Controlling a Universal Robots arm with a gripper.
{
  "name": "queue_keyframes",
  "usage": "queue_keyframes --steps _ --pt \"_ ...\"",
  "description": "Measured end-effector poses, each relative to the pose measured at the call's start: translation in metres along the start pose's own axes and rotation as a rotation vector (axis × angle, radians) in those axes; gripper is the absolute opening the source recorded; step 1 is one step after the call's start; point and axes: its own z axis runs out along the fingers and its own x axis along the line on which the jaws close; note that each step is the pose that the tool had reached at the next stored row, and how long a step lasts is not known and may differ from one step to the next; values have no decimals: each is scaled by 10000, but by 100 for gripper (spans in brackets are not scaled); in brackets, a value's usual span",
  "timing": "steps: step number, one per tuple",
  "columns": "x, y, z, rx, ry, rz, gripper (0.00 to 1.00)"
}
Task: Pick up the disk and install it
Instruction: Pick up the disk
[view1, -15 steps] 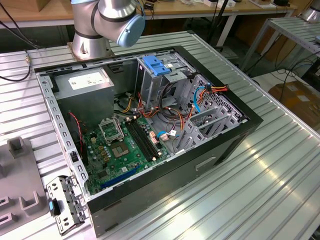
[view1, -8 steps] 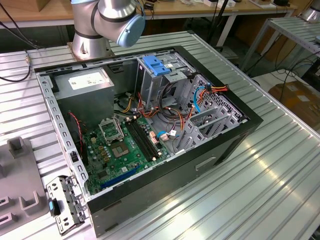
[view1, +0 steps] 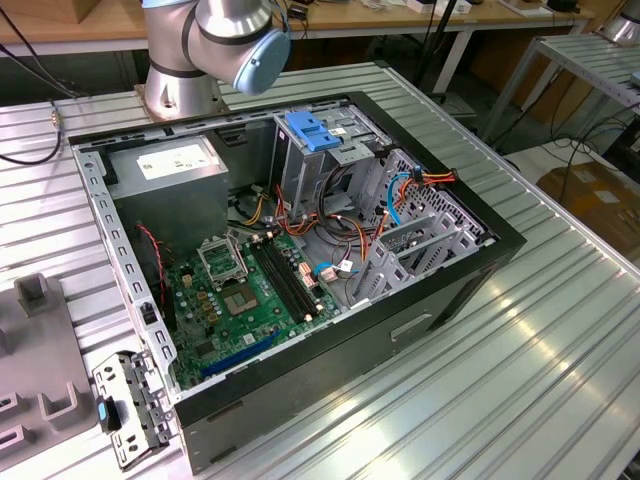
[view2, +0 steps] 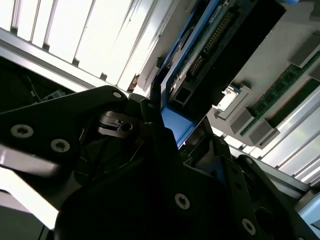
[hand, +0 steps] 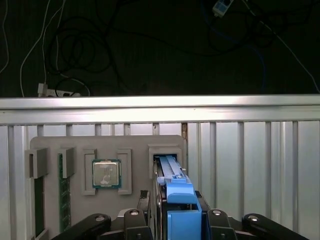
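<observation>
In the exterior view, an open computer case (view1: 330, 370) is being shown, a grey tray (view1: 55, 345) at its eight o'clock. In both wrist views, the disk (hand: 171, 172), rising on edge from the tray's slot, is being clasped by the gripper (hand: 178, 216). Its fingers appear closed against the disk, whose long axis is pointing straight out from them.

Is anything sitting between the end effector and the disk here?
Nothing visible does. In the first wrist view the disk stands on edge in a slot of the grey tray, and the end effector sits right at its blue-railed near end with no cable or part in between.
</observation>
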Motion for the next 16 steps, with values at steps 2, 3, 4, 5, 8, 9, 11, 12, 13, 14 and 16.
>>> queue_keyframes --steps 2,3,4,5,8,9,11,12,13,14,16 --pt "0 0 1 1 0 0 45" --pt "0 0 1 1 0 0 45" --pt "0 0 2 1 0 0 45" --pt "0 0 2 1 -1 0 45" --pt "0 0 2 0 0 0 44" --pt "0 0 2 0 0 0 44" --pt "0 0 3 1 0 0 37" --pt "0 0 3 1 -1 0 37" --pt "0 0 3 0 0 0 37" --pt "0 0 3 1 0 0 37" --pt "0 0 4 1 -1 0 37"
